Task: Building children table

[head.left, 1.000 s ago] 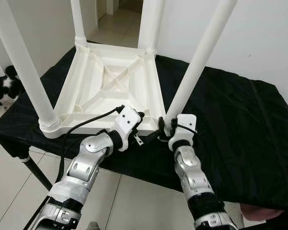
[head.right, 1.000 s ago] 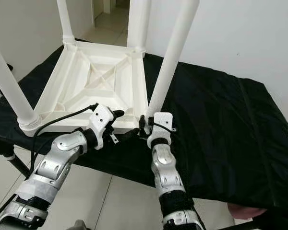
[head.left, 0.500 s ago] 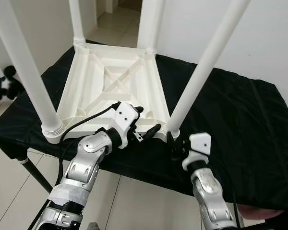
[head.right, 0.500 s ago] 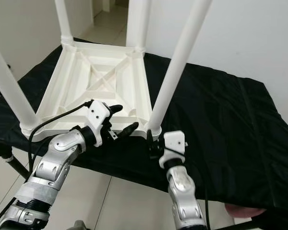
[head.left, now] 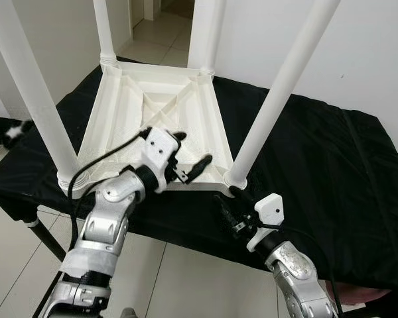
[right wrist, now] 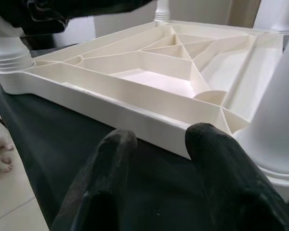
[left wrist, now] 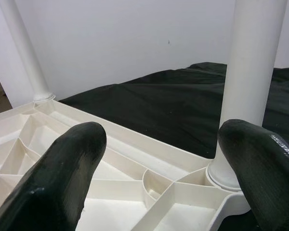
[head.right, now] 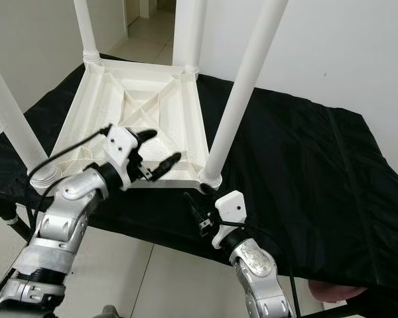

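Black cloth covered the table (head.left: 331, 165), where the white children's table (head.left: 152, 119) lay upside down with its four legs up. Above its ribbed underside near the front edge, the left pincer (head.left: 189, 156) hovered, fingers spread wide. Below the near right leg (head.left: 278, 99), the right pincer (head.left: 227, 211) waited apart, touching nothing.

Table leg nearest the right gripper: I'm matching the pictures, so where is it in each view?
Left eye: the leg slants from centre towards the upper right.
Right eye: leg, just right of centre.
Left wrist: thick post behind one finger.
Right wrist: post at the corner beyond the fingers.
Shared landmark: the tabletop's ribbed underside.
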You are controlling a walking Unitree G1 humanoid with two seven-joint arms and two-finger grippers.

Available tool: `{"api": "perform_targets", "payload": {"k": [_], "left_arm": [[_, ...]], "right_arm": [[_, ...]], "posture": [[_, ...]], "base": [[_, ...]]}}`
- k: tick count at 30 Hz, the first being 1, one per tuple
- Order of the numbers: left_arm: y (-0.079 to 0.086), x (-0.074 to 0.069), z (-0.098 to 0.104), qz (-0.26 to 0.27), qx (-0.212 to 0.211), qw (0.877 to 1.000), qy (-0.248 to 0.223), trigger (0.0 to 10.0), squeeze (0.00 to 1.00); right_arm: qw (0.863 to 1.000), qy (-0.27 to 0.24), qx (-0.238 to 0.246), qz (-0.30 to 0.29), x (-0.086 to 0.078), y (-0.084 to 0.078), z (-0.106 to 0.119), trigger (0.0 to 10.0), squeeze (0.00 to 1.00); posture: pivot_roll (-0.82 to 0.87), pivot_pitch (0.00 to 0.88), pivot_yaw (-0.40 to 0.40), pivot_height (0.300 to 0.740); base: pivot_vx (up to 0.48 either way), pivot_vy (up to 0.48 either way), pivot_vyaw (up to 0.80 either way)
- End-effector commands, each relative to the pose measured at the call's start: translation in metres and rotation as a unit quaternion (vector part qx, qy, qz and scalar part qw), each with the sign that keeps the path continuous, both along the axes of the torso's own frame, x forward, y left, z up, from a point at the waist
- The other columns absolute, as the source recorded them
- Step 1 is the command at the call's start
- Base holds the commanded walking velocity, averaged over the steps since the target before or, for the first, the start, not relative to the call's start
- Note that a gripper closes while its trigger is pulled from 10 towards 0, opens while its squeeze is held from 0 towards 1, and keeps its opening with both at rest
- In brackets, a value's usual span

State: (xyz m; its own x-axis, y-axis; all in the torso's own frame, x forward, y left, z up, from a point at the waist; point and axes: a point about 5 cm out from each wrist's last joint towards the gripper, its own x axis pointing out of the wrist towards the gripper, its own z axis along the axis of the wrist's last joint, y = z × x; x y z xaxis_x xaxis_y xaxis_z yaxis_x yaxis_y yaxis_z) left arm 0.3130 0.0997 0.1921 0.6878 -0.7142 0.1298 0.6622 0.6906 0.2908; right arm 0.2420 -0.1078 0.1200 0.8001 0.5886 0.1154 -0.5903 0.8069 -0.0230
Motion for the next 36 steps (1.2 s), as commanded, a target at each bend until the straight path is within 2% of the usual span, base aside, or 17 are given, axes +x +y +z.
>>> {"api": "perform_targets", "payload": {"k": [1,3,6,8,10,13,16,18,20,25,29,32,36], "left_arm": [[0.009,0.010,-0.002,0.133,-0.023,0.991,-0.011,10.0,0.00],[0.010,0.011,-0.003,0.139,-0.017,0.990,-0.009,10.0,0.00],[0.010,0.011,-0.003,0.148,-0.031,0.988,-0.003,10.0,0.00],[0.010,0.011,-0.003,0.148,-0.033,0.988,-0.003,10.0,0.00],[0.012,0.011,-0.006,0.159,-0.034,0.987,0.002,10.0,0.00],[0.012,0.011,-0.006,0.162,-0.034,0.986,0.004,10.0,0.00],[0.014,0.011,-0.011,0.182,-0.027,0.983,0.010,10.0,0.00],[0.015,0.011,-0.013,0.189,-0.025,0.982,0.011,10.0,0.00],[0.019,0.013,-0.016,0.204,-0.027,0.978,0.020,10.0,0.00],[0.023,0.015,-0.019,0.220,-0.021,0.975,0.026,10.0,0.00],[0.038,0.021,-0.043,0.281,0.038,0.956,0.075,10.0,0.00],[0.038,0.020,-0.047,0.280,0.052,0.955,0.078,10.0,0.00],[0.033,0.015,-0.057,0.268,0.071,0.956,0.098,10.0,0.00]], "right_arm": [[1.000,0.007,0.011,0.001,0.007,0.003,0.001,10.0,0.00],[1.000,0.010,0.022,-0.006,0.012,0.005,0.002,10.0,0.00],[0.999,0.002,0.038,-0.036,0.030,0.010,0.004,10.0,0.00],[0.999,0.004,0.040,-0.035,0.030,0.010,0.004,10.0,0.00],[0.997,0.003,0.055,-0.060,0.041,0.012,0.006,10.0,0.00],[0.996,0.004,0.059,-0.066,0.044,0.013,0.007,10.0,0.00],[0.990,-0.006,0.065,-0.125,0.060,0.012,0.012,10.0,0.00],[0.988,-0.009,0.065,-0.136,0.063,0.011,0.013,10.0,0.00],[0.983,-0.003,0.051,-0.177,0.067,0.005,0.008,10.0,0.00],[0.976,0.004,0.036,-0.213,0.070,-0.004,0.002,10.0,0.00],[0.956,0.012,0.006,-0.294,0.072,-0.039,-0.009,10.0,0.00],[0.952,0.015,0.004,-0.304,0.072,-0.044,-0.011,10.0,0.00],[0.941,0.013,-0.009,-0.338,0.073,-0.063,-0.013,10.0,0.00]], "posture": [[0.01,0.000,-0.083,0.740],[0.01,0.000,-0.083,0.740],[0.02,0.000,-0.090,0.740],[0.02,0.000,-0.090,0.740],[0.03,0.000,-0.095,0.740],[0.03,0.000,-0.095,0.740],[0.03,0.000,-0.105,0.740],[0.03,0.000,-0.105,0.740],[0.03,0.000,-0.106,0.740],[0.03,0.000,-0.107,0.740],[0.02,0.000,-0.110,0.740],[0.02,0.000,-0.110,0.740],[0.01,0.000,-0.111,0.740]], "base": [[0.000,0.000,0.00],[0.000,0.000,0.00],[0.000,0.000,0.00],[0.000,0.000,0.00],[0.000,0.000,0.00],[0.000,0.000,0.00],[0.000,0.000,0.00],[0.000,0.000,0.00],[0.000,0.000,0.00],[0.000,0.000,0.00],[0.000,0.000,0.00],[0.000,0.000,0.00],[0.000,0.000,0.00]]}}
